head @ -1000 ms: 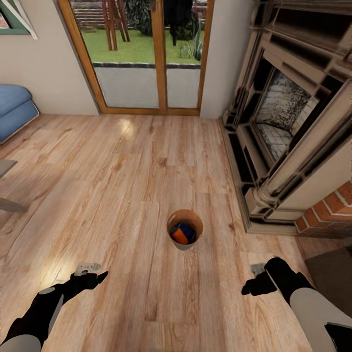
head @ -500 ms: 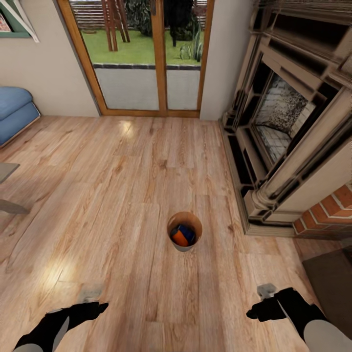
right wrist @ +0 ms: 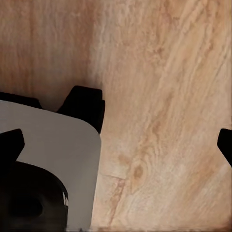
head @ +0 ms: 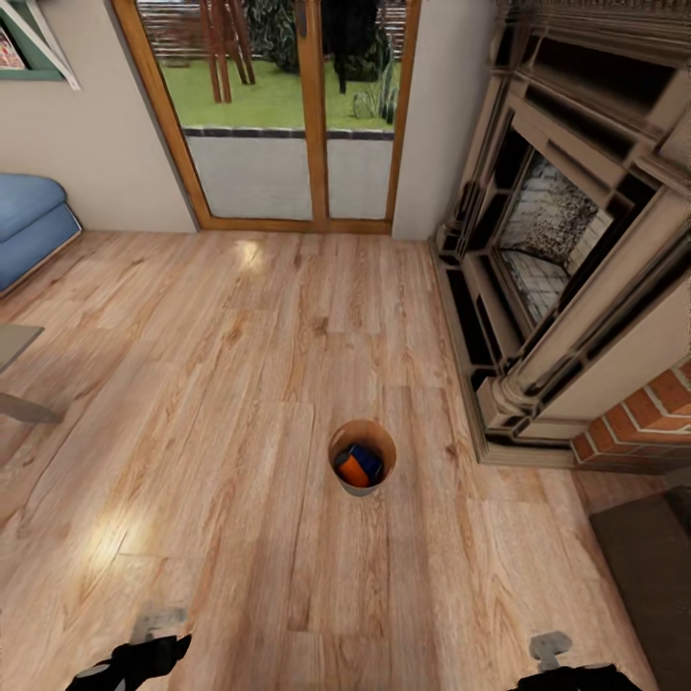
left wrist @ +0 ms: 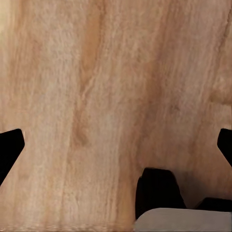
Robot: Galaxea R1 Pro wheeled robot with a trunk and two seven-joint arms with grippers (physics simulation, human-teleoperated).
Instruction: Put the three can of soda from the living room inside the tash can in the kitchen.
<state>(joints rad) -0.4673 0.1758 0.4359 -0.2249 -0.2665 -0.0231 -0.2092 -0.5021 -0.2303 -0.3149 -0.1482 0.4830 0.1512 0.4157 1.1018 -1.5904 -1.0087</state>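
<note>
Head view has the tash can (head: pixel 362 459) sitting on the wood floor (head: pixel 221 403) left of the fireplace (head: pixel 566 278), orange and blue cans (head: pixel 357 466) inside. Left gripper (left wrist: pixel 116 145) and right gripper (right wrist: pixel 116 140) both spread wide, holding nothing.

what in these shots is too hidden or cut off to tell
- Head view: how many cans lie in the small round copper-lined bin; one orange can and one blue can show, the wall hides any third.
- Head view: the bottom edge cuts off the left pincer and right pincer.
- Head view: the left edge cuts off the blue sofa.
</note>
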